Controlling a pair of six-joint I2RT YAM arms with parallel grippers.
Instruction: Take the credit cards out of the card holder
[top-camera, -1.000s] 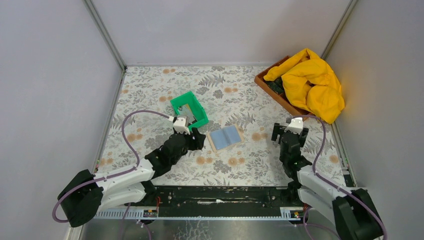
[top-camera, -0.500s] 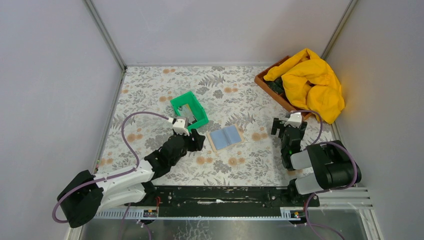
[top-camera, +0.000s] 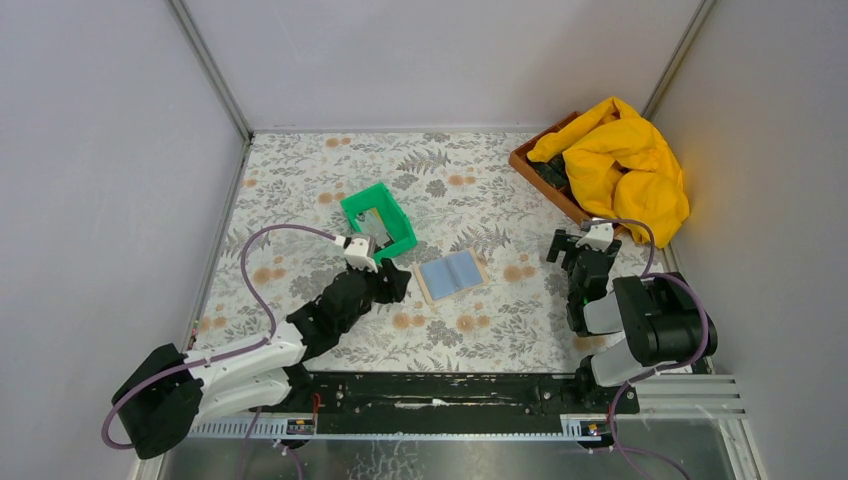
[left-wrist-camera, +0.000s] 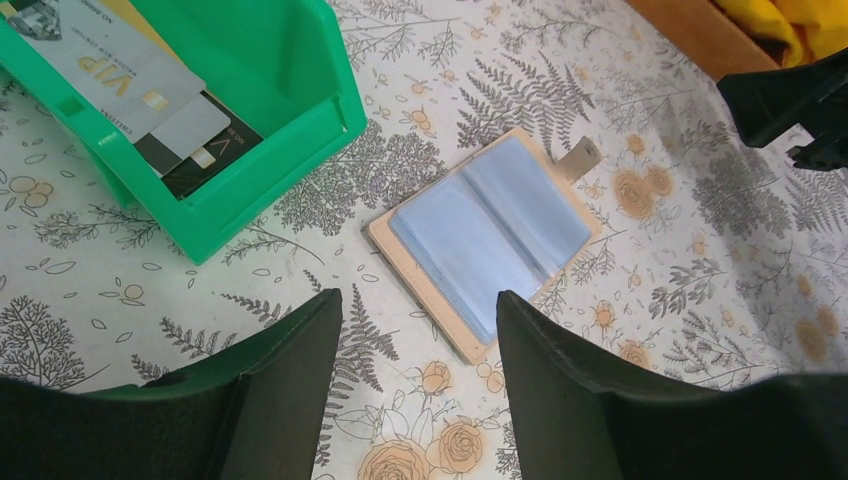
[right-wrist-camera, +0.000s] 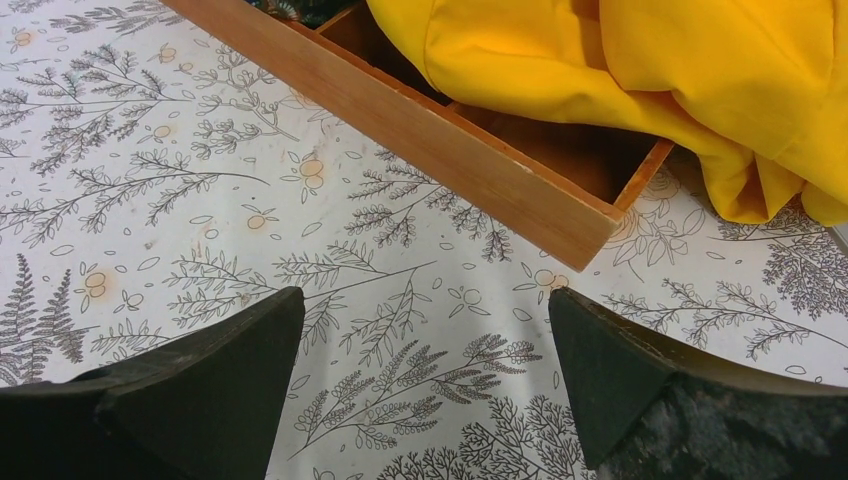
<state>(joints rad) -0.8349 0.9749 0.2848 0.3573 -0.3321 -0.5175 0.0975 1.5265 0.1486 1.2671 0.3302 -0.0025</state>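
Observation:
The card holder (top-camera: 452, 274) lies open and flat on the floral table, tan with blue-grey lining; it also shows in the left wrist view (left-wrist-camera: 487, 238), its tab pointing up right. The credit cards (left-wrist-camera: 140, 95) lie in the green bin (top-camera: 378, 220): a greyish one over a black one. My left gripper (top-camera: 392, 283) is open and empty, just left of the holder and near the bin (left-wrist-camera: 250, 130); the gripper (left-wrist-camera: 420, 345) hangs over bare table. My right gripper (top-camera: 580, 262) is open and empty at the right, over bare table (right-wrist-camera: 425, 350).
A wooden tray (top-camera: 548, 180) with a yellow cloth (top-camera: 625, 165) stands at the back right; both show close in the right wrist view, the tray (right-wrist-camera: 430, 130) and the cloth (right-wrist-camera: 620, 70). Grey walls enclose the table.
The right arm has folded back toward its base and its gripper moved slightly toward the back of the table. The left arm has barely moved. The holder and bin are unchanged.

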